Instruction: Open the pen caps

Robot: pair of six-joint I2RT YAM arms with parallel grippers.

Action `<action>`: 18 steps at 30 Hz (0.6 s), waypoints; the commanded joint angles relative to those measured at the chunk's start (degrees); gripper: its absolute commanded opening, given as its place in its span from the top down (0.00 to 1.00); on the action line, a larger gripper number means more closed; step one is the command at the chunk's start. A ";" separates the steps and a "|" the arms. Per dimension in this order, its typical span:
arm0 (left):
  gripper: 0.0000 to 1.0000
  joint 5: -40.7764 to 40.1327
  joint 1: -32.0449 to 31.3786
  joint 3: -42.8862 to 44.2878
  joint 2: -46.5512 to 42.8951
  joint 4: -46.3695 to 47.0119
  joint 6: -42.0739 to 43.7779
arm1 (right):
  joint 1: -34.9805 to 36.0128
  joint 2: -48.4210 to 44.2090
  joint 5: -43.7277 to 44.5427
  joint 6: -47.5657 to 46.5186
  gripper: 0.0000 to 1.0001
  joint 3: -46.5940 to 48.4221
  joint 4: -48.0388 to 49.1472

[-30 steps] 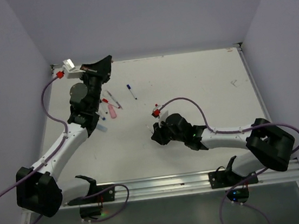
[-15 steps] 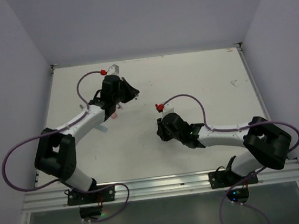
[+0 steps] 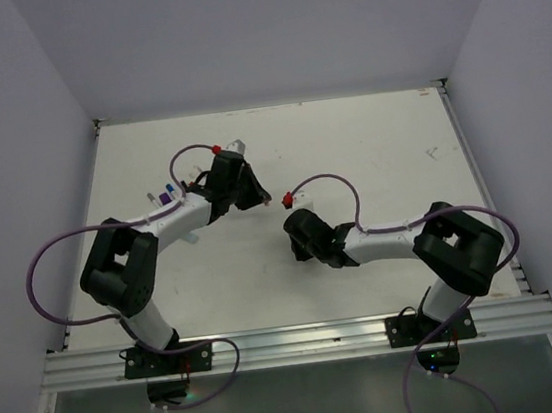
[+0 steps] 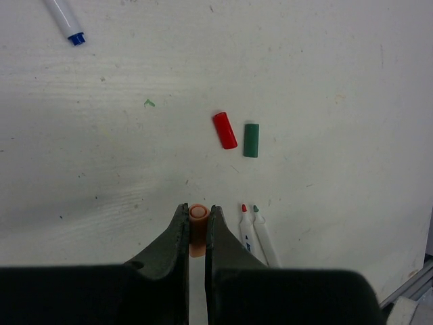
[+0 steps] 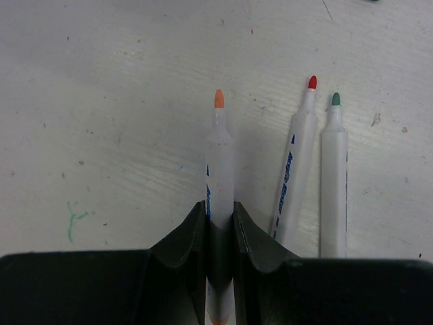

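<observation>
1. The left gripper point(image 4: 197, 210) pinches an orange cap point(image 4: 197, 227) between its fingers, above the white table point(image 4: 325, 68).
2. The right gripper point(image 5: 220, 208) clamps an uncapped orange-tipped pen point(image 5: 220, 156).
3. A red cap point(image 4: 224, 130) and a green cap point(image 4: 251, 140) lie side by side, not touching, on the table just beyond the left gripper.

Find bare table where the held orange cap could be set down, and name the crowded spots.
Left wrist view: the wide bare stretch left of the red cap, below the blue-ended pen. Crowded: around the green cap and the two uncapped pens right of the orange cap.
</observation>
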 commanded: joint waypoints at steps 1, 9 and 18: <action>1.00 0.84 -0.59 2.27 1.06 0.38 0.72 | 0.01 1.88 3.29 1.28 0.91 2.50 0.04; 1.00 0.66 -0.94 2.53 4.39 0.99 0.11 | -0.08 3.03 6.36 1.63 0.80 3.82 -1.18; 1.00 0.40 -2.26 5.69 8.52 0.64 -0.16 | -0.08 -4.43 6.28 1.10 0.56 1.45 -0.48</action>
